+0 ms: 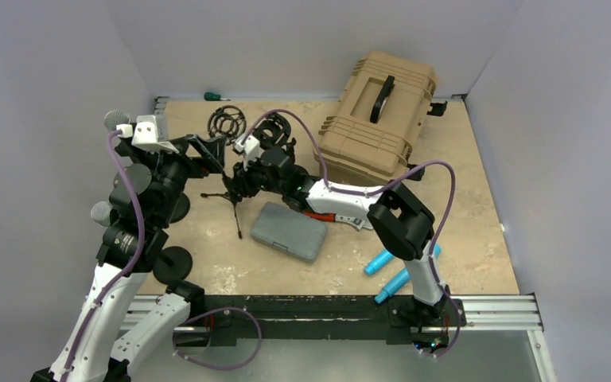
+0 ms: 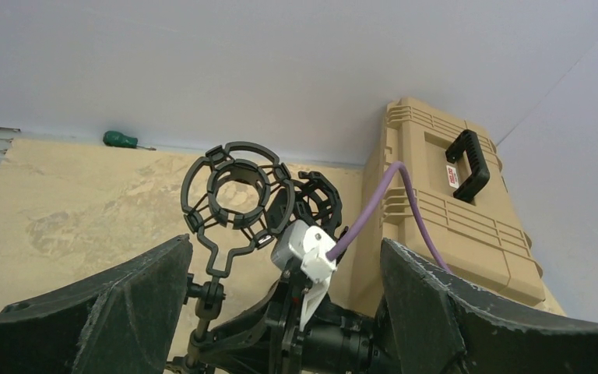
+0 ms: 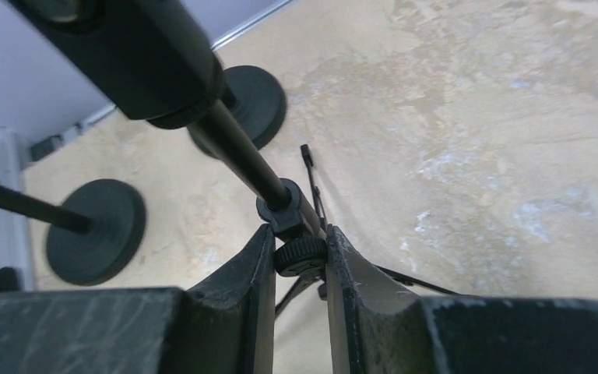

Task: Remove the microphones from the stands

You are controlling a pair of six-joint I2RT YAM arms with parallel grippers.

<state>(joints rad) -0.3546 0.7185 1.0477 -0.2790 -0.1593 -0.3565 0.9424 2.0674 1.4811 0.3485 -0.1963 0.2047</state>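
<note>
The stand [image 3: 241, 156] shows you a smooth black tube with a faint sheen, probably metal, and a knurled knob [image 3: 300, 259]. On the right gripper [image 3: 299, 246] the fingers [image 3: 253, 296] are matt black, scratched and dusty. The shock mount [image 2: 233, 195] is glossy black plastic. The tan case [image 2: 452, 226] is ribbed matt plastic, and the tabletop [image 1: 477, 207] is mottled, worn and rough-looking.

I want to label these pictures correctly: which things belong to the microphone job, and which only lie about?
Job: tripod stand, shock mount, right gripper clamping the stand, left gripper.
Lying about: tan case, grey case, green screwdriver, blue tubes.
</note>
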